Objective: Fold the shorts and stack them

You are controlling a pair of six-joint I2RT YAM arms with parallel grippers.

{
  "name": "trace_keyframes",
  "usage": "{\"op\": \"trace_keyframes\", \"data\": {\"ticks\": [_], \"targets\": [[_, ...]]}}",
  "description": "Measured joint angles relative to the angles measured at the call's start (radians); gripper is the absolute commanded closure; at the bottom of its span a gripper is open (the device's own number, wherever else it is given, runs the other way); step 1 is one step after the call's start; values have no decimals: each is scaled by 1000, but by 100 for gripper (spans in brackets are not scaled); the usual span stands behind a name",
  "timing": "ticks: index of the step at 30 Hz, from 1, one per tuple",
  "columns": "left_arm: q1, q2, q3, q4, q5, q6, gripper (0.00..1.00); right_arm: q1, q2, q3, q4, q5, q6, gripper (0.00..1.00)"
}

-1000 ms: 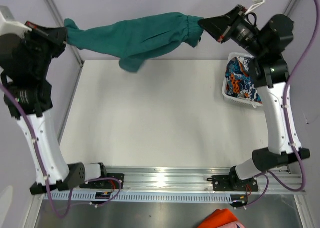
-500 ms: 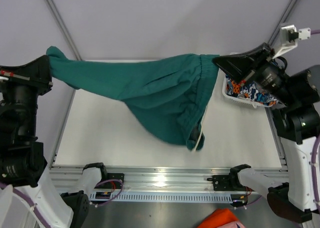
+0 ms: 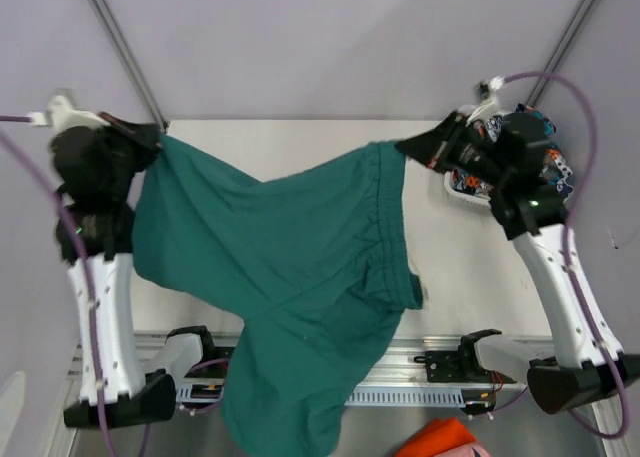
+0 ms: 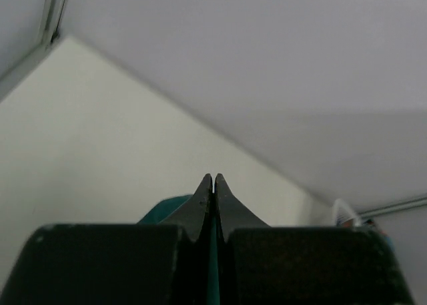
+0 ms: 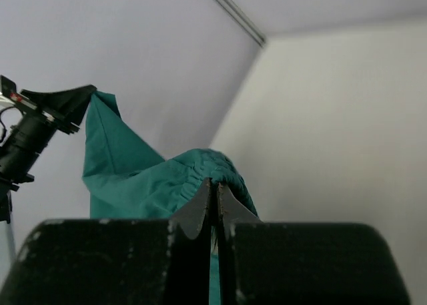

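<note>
The dark teal-green shorts (image 3: 290, 267) hang spread between both grippers, high above the table, their lower part draping past the near rail. My left gripper (image 3: 160, 137) is shut on one corner of them; a sliver of teal shows between its fingers in the left wrist view (image 4: 213, 185). My right gripper (image 3: 403, 147) is shut on the gathered waistband (image 5: 200, 175), with the jaws pinched together (image 5: 213, 188). The printed orange, blue and white shorts (image 3: 550, 162) lie in the white mesh basket (image 3: 462, 187) at the back right, mostly hidden behind the right arm.
The white table (image 3: 470, 267) shows to the right of the hanging cloth. A metal rail (image 3: 440, 362) runs along the near edge. A plain orange cloth (image 3: 440, 442) lies below the rail at the bottom. Frame posts (image 3: 125, 47) stand at the back corners.
Both grippers have swung the teal shorts from the back of the table toward the front. The cloth has opened out and now hangs lower, over the near rail.
</note>
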Motion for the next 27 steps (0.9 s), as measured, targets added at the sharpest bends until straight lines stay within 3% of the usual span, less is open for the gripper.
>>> {"op": "trace_keyframes", "data": {"ticks": [6, 10, 17, 24, 25, 26, 27], "targets": [[0, 104, -435, 80, 0, -24, 100, -21, 97, -337, 3, 29, 27, 100], [0, 138, -570, 137, -7, -57, 100, -22, 167, -401, 85, 41, 29, 100], [0, 264, -599, 308, -56, -109, 100, -28, 418, -335, 291, 64, 21, 100], [0, 540, -476, 455, -71, -164, 100, -70, 797, 4, 416, 62, 45, 100], [0, 602, -429, 460, -66, -175, 92, -79, 862, 72, 426, 58, 57, 98], [0, 672, -370, 471, -56, -181, 75, -88, 935, 158, 431, 54, 69, 55], [1, 745, -295, 472, -43, -182, 52, -93, 998, 242, 436, 56, 85, 35]]}}
